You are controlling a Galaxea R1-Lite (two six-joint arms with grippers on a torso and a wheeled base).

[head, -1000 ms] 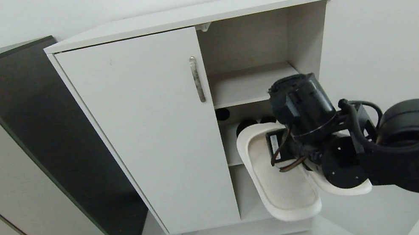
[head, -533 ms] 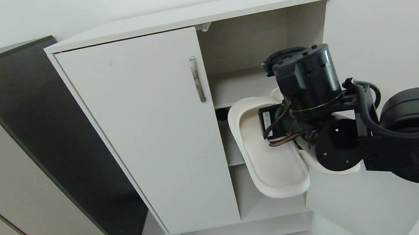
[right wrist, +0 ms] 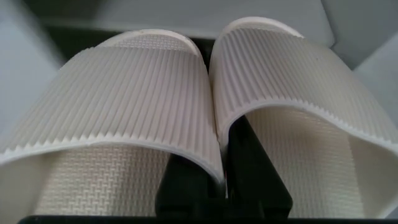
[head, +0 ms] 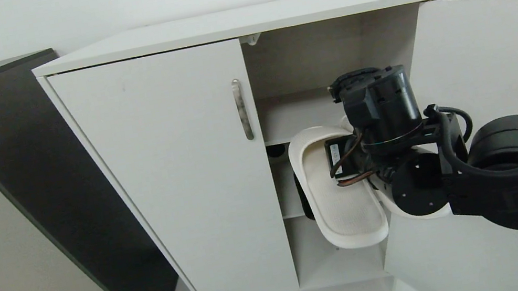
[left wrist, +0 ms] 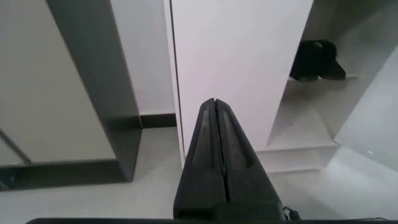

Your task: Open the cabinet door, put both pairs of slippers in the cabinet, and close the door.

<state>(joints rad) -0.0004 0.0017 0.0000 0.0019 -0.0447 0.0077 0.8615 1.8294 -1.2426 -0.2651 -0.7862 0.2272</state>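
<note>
My right gripper is shut on the inner straps of a pair of white slippers. In the head view the white slippers hang insides outward before the open right half of the white cabinet, at the level of its middle shelf. Black slippers stand on a shelf inside; a dark part of them shows beside the white pair. The right door is swung wide open and the left door is closed. My left gripper is shut and empty, low in front of the closed door.
A dark grey and white cabinet stands close to the left of the white one. The upper shelf and bottom compartment hold nothing. Light floor lies in front.
My right arm lifted the white slippers slightly and moved them closer to the opening. The head camera has moved nearer to the cabinet.
</note>
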